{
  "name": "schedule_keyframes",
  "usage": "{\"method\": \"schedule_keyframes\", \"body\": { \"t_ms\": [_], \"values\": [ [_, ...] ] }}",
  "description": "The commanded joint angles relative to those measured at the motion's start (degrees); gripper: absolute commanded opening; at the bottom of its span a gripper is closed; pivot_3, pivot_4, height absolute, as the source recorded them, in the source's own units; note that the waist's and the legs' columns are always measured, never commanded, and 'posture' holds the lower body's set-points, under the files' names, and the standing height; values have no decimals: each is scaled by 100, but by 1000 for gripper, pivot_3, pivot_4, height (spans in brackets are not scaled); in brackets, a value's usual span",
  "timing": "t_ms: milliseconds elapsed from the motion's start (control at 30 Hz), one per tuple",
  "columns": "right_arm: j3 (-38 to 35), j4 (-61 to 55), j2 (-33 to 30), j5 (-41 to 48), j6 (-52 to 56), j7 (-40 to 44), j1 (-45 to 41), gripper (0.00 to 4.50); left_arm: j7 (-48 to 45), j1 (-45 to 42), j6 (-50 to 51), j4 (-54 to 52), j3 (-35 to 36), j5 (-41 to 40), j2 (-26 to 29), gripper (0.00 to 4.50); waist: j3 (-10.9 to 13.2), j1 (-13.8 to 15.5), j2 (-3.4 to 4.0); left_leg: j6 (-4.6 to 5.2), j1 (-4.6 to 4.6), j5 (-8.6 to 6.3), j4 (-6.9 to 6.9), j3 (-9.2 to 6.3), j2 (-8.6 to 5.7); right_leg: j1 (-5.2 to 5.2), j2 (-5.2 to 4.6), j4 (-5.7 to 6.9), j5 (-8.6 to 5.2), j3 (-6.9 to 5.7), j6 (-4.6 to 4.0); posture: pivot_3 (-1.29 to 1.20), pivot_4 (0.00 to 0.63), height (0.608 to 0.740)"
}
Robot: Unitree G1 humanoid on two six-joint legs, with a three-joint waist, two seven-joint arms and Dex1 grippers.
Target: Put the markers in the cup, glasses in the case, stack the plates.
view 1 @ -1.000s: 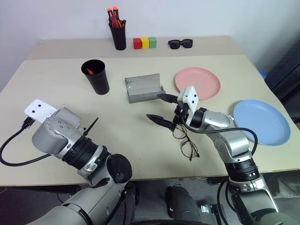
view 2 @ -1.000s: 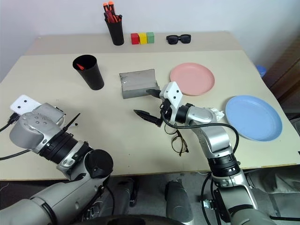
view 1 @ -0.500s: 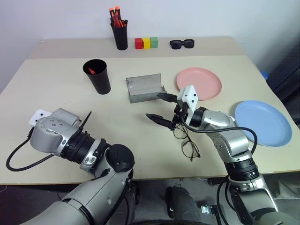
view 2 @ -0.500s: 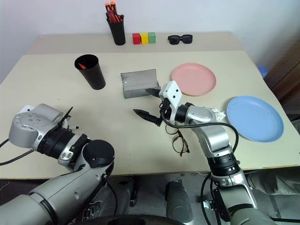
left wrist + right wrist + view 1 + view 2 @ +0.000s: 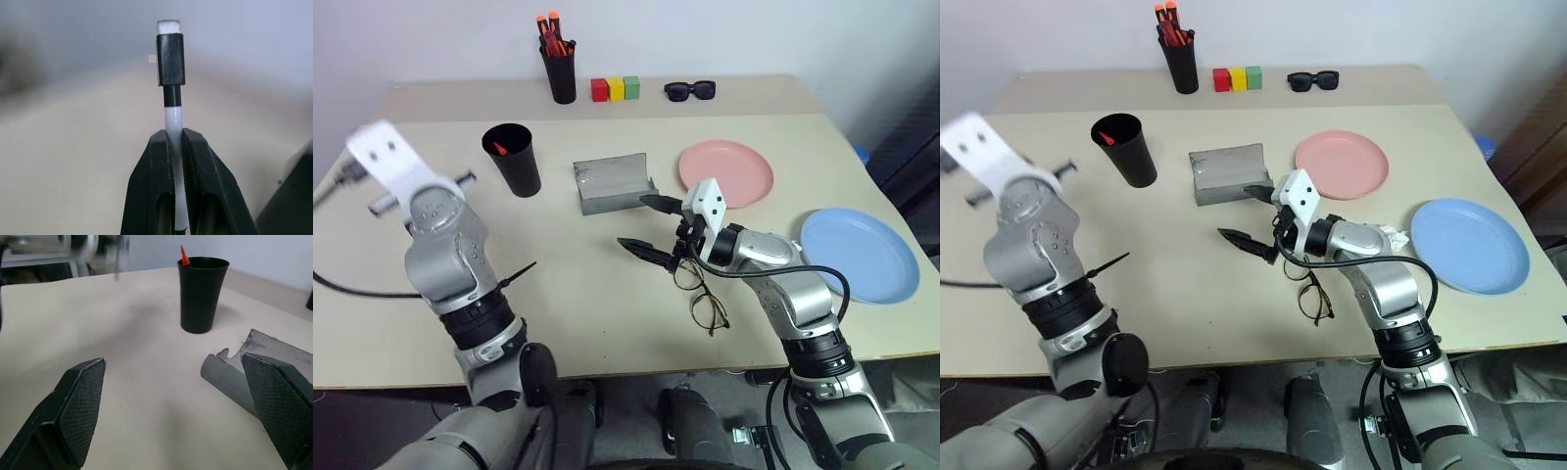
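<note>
A wide beige table (image 5: 607, 284) carries everything. Near its right edge lies the blue plate (image 5: 859, 253), and the pink plate (image 5: 726, 172) sits apart from it, farther back and to the left. The grey case (image 5: 613, 183) stands open at mid-table, left of the pink plate. Left of the case stands the cup (image 5: 513, 160), with the red-tipped marker (image 5: 499, 148) poking up inside it. The glasses (image 5: 698, 291) lie on the table near the front, just below the right gripper (image 5: 649, 227), whose fingers are spread wide and hold nothing; it hovers in front of the case. The left gripper (image 5: 176, 147) is raised at the far left of the table, left of the cup, clamped on the white-tipped marker (image 5: 170, 63), which sticks out past the fingertips. At the far edge stand a pen pot (image 5: 558, 70), three coloured blocks (image 5: 615, 89) and sunglasses (image 5: 690, 91).
</note>
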Motion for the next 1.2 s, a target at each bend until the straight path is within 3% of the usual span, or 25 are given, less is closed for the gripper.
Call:
{"method": "schedule_keyframes", "body": {
  "t_ms": [33, 433, 667, 1033, 1133, 1200],
  "values": [
    [-282, 198, 236, -126, -352, -431, -445, 4500, -417, -112, -1270, 808, -700, 136, 311, 34, -2, 11, 3, 1, 0, 0, 0, 1, -1, 1, -1, -2, 0, 1, 0, 0, 150, 740],
    [-469, 75, 392, -30, -348, -728, -485, 4500, -232, -1252, -4031, 4525, -1227, 153, 722, 34, -1, -6, 2, 6, -4, 0, -2, 0, -2, -5, 0, 2, 1, -1, 3, 0, 150, 740],
    [-471, -137, 386, -16, -259, -803, -346, 4500, -26, -1365, -4281, 5149, -1275, 145, 662, 34, -1, -14, 1, 6, -4, 1, -2, -1, -2, -7, 0, 9, 1, -2, 4, 0, 150, 740],
    [-411, -91, 362, 4, -276, -693, -342, 4500, 161, -1191, -4219, 4992, -1239, 11, 555, 34, -1, -7, 1, 6, -4, 1, 0, -1, -2, -5, 0, 8, 2, -2, 6, 0, 150, 740],
    [-389, -78, 393, 6, -273, -684, -353, 4500, 208, -1167, -4176, 4944, -1226, -40, 533, 1129, -1, -12, 1, 6, -4, 1, 0, -1, -2, -5, 0, 8, 2, -2, 6, 0, 150, 740],
    [-378, -78, 408, 3, -269, -687, -355, 4500, 183, -1159, -4171, 4927, -1221, -86, 527, 2134, -1, -13, 1, 6, -4, 1, -1, -2, -2, -6, 0, 8, 2, -2, 6, 0, 150, 740]
  ]
}}
